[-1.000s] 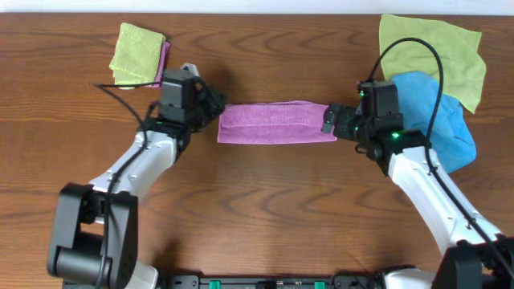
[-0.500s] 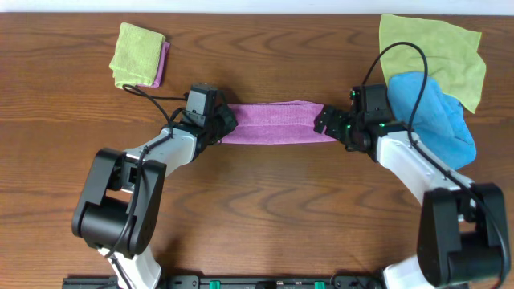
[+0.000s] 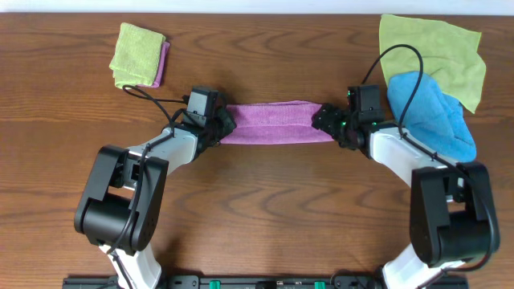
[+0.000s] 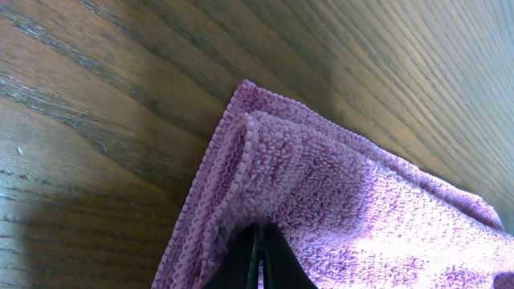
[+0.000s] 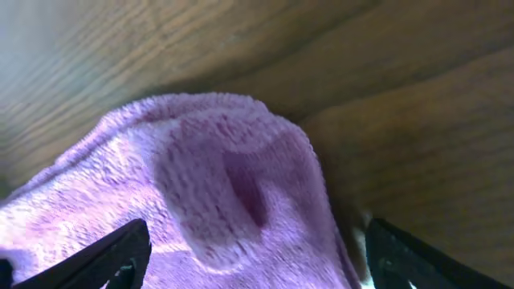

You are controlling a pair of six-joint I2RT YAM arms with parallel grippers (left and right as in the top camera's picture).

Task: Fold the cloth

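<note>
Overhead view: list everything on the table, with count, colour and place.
purple cloth: one, purple, folded strip at table centre, between the arms
folded yellow-green cloth: one, yellow-green, far left, a magenta edge showing under its right side
spread yellow-green cloth: one, yellow-green, far right
blue cloth: one, bright blue, overlapping the spread cloth's near edge
table: one, brown wood
left fingers: black, shut on the purple cloth's left end
right fingers: black, open, either side of its right end

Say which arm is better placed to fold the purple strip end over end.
Left, likely: the left claw is pinched shut on the cloth's end; the right claw straddles the other end, open.
</note>
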